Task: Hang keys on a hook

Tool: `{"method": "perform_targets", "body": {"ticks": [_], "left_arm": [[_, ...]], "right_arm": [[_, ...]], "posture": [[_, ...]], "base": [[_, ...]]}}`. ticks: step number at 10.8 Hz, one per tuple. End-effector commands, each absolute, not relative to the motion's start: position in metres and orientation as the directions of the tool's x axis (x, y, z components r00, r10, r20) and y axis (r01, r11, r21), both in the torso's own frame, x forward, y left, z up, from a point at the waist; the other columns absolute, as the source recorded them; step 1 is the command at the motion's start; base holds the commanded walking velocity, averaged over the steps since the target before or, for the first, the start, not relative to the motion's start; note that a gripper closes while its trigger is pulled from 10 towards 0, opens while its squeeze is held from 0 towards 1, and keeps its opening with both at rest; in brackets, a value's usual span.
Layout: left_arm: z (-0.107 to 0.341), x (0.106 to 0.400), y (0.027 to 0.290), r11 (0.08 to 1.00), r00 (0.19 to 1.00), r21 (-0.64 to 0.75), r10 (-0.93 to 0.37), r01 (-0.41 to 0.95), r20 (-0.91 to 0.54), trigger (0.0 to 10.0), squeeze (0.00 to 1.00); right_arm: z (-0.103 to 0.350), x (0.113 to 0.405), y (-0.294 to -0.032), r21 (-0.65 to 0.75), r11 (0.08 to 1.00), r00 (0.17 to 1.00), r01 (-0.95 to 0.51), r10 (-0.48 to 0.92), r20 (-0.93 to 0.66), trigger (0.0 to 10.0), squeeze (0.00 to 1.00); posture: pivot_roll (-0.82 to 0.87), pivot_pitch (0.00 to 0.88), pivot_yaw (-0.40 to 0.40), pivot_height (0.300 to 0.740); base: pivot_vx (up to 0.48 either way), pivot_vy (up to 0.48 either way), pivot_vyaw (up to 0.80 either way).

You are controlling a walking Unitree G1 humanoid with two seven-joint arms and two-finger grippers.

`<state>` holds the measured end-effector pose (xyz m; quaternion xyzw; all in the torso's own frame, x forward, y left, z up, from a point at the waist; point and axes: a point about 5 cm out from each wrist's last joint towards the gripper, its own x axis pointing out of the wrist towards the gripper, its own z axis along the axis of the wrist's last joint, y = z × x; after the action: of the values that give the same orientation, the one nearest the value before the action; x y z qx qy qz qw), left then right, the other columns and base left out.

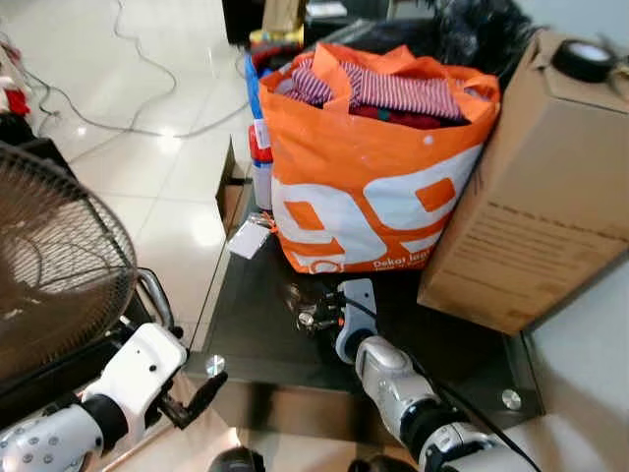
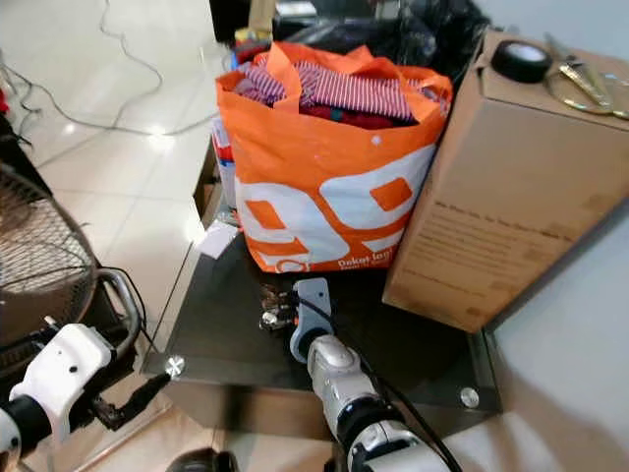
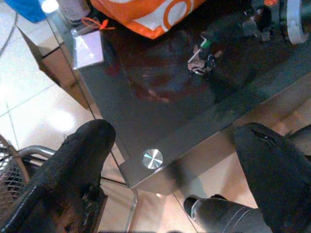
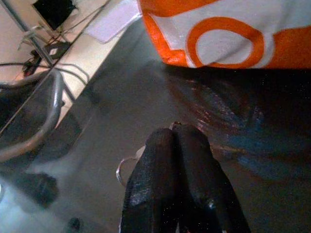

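Evidently the right tool (image 1: 313, 317), low centre of the frame, is clenched on the keys (image 3: 200, 59) lying on the dark glass worktop (image 1: 265, 334) before the orange bag (image 1: 373, 187); I judge it should lift straight up, keeping the ring pinched. The right wrist view shows a metal ring (image 4: 125, 170) beside the pressed-together fingers (image 4: 189, 160), while the left wrist view shows the left tool (image 3: 175, 167) released, hovering off the worktop's corner.

- Our right arm (image 1: 413, 398) reaches forward and down, its gripper (image 4: 177, 141) low with both fingers (image 4: 194, 165) pressed together at the tips.
- Our left arm (image 1: 88, 408) is bent low at our left side, its gripper (image 3: 170, 160) held with fingers (image 3: 73, 170) spread wide apart.
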<state>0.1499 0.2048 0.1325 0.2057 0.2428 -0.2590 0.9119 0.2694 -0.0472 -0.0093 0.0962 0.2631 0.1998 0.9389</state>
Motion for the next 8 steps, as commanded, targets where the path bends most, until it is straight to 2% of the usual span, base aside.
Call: {"method": "perform_targets", "body": {"ticks": [1,8], "left_arm": [[0.1325,0.1485,0.2037,0.781,0.744,0.242,-0.378,0.576,-0.551,10.0,0.0],[0.1325,0.1485,0.2037,0.781,0.744,0.242,-0.378,0.576,-0.551,10.0,0.0]], "right_arm": [[0.0324,0.2544,0.0584,0.494,0.75,0.72,-0.44,0.623,-0.306,0.0,0.0],[0.0324,0.2544,0.0584,0.494,0.75,0.72,-0.44,0.623,-0.306,0.0,0.0]], "posture": [[0.14,0.208,-0.165,0.74],[0.14,0.208,-0.165,0.74]], "base": [[0.0,0.0,0.0],[0.0,0.0,0.0]]}}
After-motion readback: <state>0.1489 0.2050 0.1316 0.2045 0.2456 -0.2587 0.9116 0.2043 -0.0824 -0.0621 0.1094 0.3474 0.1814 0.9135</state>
